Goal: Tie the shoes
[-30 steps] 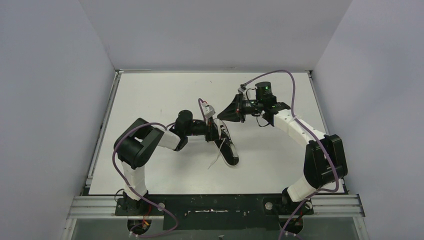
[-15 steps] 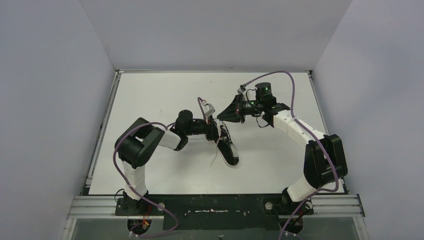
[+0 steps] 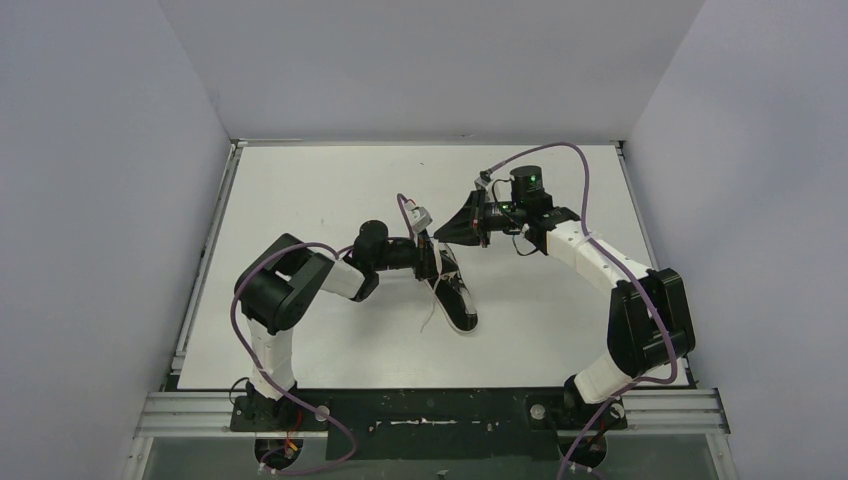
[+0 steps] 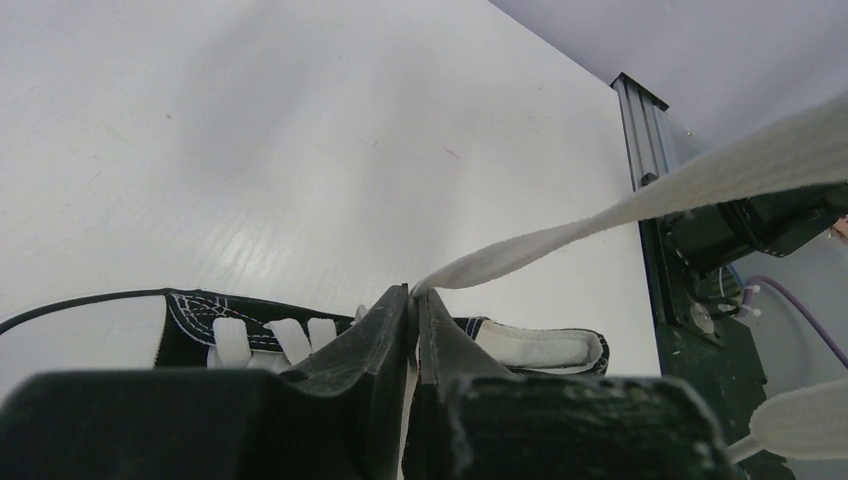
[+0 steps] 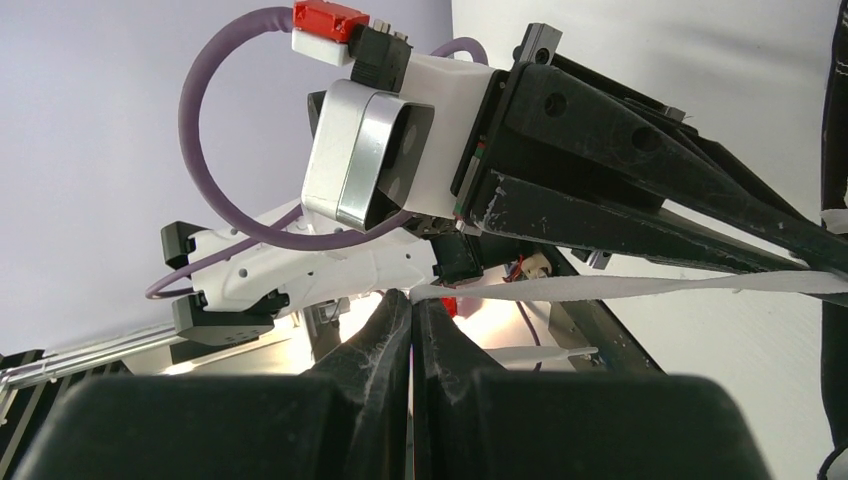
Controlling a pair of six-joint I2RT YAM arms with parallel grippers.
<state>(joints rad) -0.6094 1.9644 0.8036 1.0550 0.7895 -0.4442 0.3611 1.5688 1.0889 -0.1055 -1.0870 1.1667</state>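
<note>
Pinching one lace [image 4: 620,208] each, left hand [image 4: 413,296] and right hand [image 5: 411,301] are holding them taut over the sneaker [image 4: 195,312]; crossing them seemingly follows.

Black low-top canvas sneaker [image 4: 190,318]: upper of woven cloth, matt, with white stitching; inner lining white, felt-like.
White flat woven cloth lace [image 4: 640,205]: matt, fine weave visible.
Left gripper [image 4: 413,298] fingers [image 4: 355,355]: black plastic, matt, faintly grainy.
Right gripper [image 5: 411,300] fingers [image 5: 372,345]: black plastic, matt, pale scuffing along edges.
White table top [image 4: 250,130]: smooth, satin sheen, faint streaks.
Silver camera housing [image 5: 350,150]: metal, semi-gloss.
Purple cable [image 5: 187,105]: smooth sheath, slight gloss.
Grey rail [image 4: 640,130]: metal, matt.
</note>
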